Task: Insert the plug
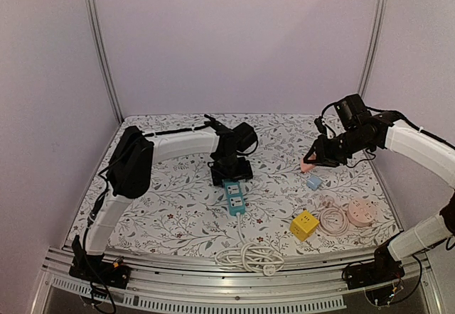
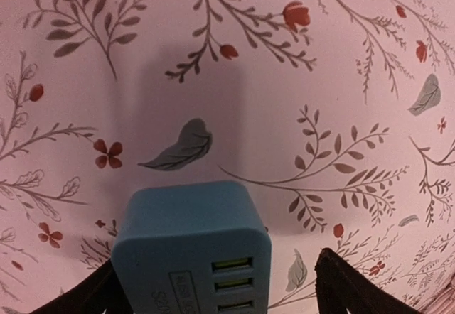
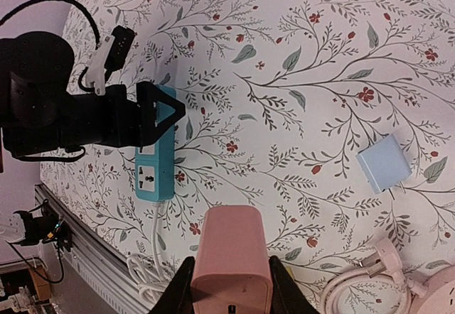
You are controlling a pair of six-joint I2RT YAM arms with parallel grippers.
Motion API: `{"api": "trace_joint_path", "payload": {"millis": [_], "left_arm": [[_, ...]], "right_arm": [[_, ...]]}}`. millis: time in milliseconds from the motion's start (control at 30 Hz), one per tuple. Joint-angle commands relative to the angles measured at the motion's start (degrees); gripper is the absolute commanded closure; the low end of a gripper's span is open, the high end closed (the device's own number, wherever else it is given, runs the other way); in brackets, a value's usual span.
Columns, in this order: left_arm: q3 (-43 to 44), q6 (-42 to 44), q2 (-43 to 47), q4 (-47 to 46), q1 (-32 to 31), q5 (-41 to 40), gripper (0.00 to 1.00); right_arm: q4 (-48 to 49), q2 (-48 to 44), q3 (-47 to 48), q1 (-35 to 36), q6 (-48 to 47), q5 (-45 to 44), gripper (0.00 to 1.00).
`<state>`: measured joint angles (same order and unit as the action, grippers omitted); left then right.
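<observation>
My right gripper [image 1: 313, 159] is shut on a pink plug [image 1: 307, 165] and holds it above the table right of centre. In the right wrist view the pink plug [image 3: 231, 253] sits between the fingers [image 3: 181, 289]. The blue power strip [image 1: 233, 197] lies mid-table with its white cord running toward the front. My left gripper [image 1: 229, 166] is open and straddles the strip's far end. In the left wrist view the strip's end with USB ports [image 2: 192, 246] lies against the left finger, with a gap to the right finger [image 2: 345, 285]. Two free sockets show on the strip.
A light blue plug [image 1: 313, 182] lies just below my right gripper. A yellow cube adapter [image 1: 304, 224], a coiled pink cord [image 1: 333, 219] and a round pink power strip [image 1: 361, 213] sit front right. A white cord coil [image 1: 249, 257] lies at the front edge.
</observation>
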<state>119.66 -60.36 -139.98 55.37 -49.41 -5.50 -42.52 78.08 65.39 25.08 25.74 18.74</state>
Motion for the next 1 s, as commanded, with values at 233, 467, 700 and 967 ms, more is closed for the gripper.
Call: {"api": "trace_joint_path", "payload": {"millis": [233, 467, 700, 967], "left_arm": [[-8.71, 9.78, 14.63, -5.0, 0.65, -3.83, 0.01], [-23.19, 16.39, 30.79, -9.59, 1.54, -6.1, 0.01], [-39.02, 20.26, 46.82, -13.93, 2.21, -4.17, 0.0], [-53.42, 23.26, 61.78, -16.55, 2.21, -1.54, 0.01]], "right_arm": [[0.77, 1.33, 3.18, 0.3, 1.37, 0.9, 1.0], [0.91, 0.74, 5.69, 0.5, 4.31, 6.31, 1.0], [-2.41, 0.93, 11.07, 3.22, 8.17, 7.36, 1.0], [-6.04, 4.63, 16.43, 8.99, 11.11, 4.1, 1.0]]}}
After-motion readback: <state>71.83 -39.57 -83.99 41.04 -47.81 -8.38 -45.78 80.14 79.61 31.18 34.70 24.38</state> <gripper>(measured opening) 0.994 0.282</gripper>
